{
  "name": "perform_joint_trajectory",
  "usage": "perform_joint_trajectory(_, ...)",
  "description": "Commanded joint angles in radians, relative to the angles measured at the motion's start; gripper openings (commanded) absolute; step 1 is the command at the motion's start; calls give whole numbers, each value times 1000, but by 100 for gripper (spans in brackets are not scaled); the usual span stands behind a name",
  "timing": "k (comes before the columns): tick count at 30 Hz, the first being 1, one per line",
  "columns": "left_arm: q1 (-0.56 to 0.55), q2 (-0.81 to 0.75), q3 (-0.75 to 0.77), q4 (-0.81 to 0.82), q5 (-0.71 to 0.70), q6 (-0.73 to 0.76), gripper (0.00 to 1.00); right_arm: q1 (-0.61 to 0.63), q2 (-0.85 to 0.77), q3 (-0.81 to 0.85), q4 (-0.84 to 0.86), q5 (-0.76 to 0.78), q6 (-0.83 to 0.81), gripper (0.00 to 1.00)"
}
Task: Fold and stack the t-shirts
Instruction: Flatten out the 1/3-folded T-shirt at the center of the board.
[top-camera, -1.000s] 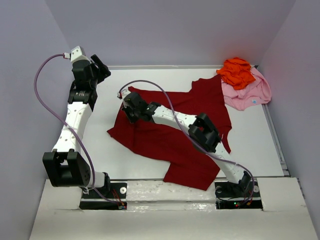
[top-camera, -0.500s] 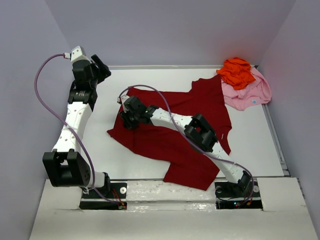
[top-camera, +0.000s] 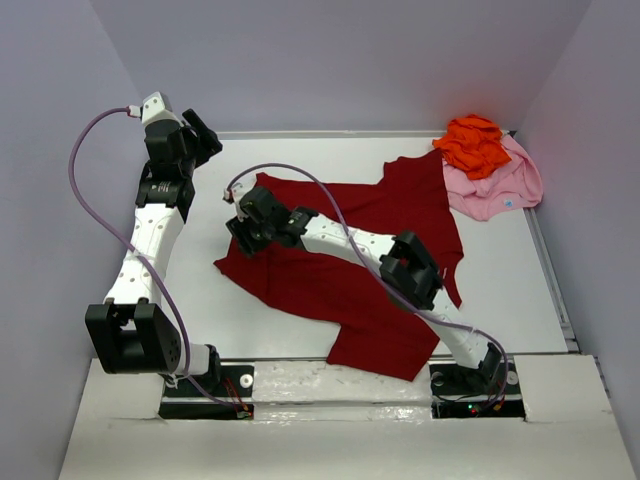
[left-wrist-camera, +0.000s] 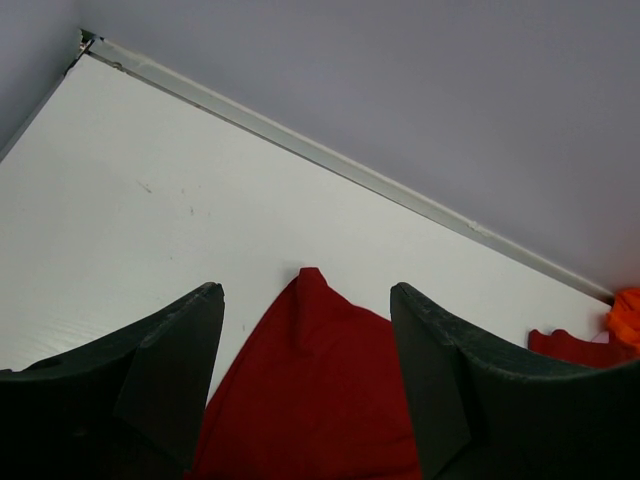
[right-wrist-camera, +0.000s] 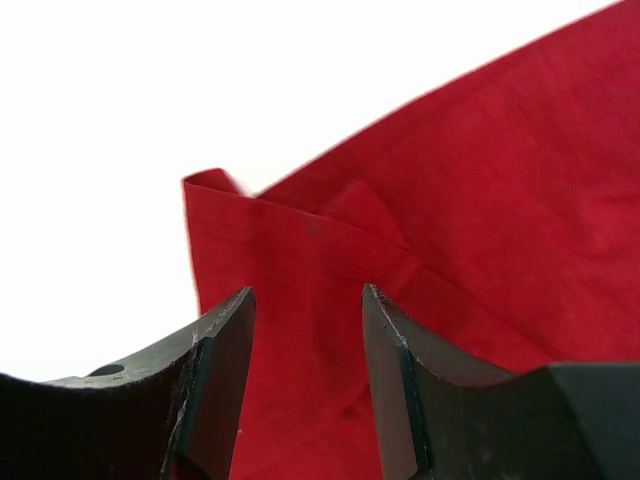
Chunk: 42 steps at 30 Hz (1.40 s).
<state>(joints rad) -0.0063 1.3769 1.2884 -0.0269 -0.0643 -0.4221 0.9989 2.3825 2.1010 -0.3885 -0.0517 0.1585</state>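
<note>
Leftward is where the right gripper (top-camera: 240, 224) has slid in the last second, over the dark red cloth short-sleeved t-shirt (top-camera: 295, 288) to its left edge, and its jaws have parted. The right wrist view shows them apart over a folded hem corner, with nothing pinched. Whether the tips touch the cloth I cannot tell. This shirt lies spread and rumpled across the middle of the white table (top-camera: 300, 160), one part reaching the near edge. The left gripper (top-camera: 204, 136) has not moved. It hangs at the far left, fingers wide and empty. A crumpled bright orange shirt (top-camera: 475, 145) rests on a light pink shirt (top-camera: 500, 192) in the far right corner, just beside the red one.
</note>
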Motion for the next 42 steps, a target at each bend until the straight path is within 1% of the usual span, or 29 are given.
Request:
perform_joint_trajectory(1,-3,-24,8,38,0,2,77,29,-54,59,-10,-26,-13,52)
perform_joint_trajectory(8,-3,-26,8,39,-2,3,77,56,52,128,-10,-128,19,51)
perform_joint_trajectory(14,-3,-25,6,38,3,3,77,56,116,162,8,-155,29,50)
perform_joint_trajectory(25,-3,-27,6,41,4,2,77,56,173,142,39,-166,44,48)
perform_joint_trajectory(29,-3,-27,6,41,6,2,77,56,167,126,39,-154,38,37)
perform_joint_trajectory(31,-3,-26,6,41,8,0,77,56,162,122,39,-154,33,33)
perform_joint_trajectory(32,-3,-25,5,41,11,0,77,56,158,116,42,-149,33,28)
perform_joint_trajectory(34,-3,-27,5,42,11,-1,77,56,150,108,43,-146,30,20)
perform_joint_trajectory(35,-3,-26,3,42,11,0,77,56,147,106,45,-145,29,19)
perform_joint_trajectory(37,-3,-27,5,42,11,-1,77,56,139,99,42,-140,27,13)
perform_joint_trajectory(39,-3,-25,3,42,11,-3,77,56,136,96,45,-140,26,11)
perform_joint_trajectory(41,-3,-25,5,42,12,-1,77,56,138,93,46,-139,27,7)
perform_joint_trajectory(42,-3,-25,3,42,14,-1,77,56,141,94,46,-139,29,4)
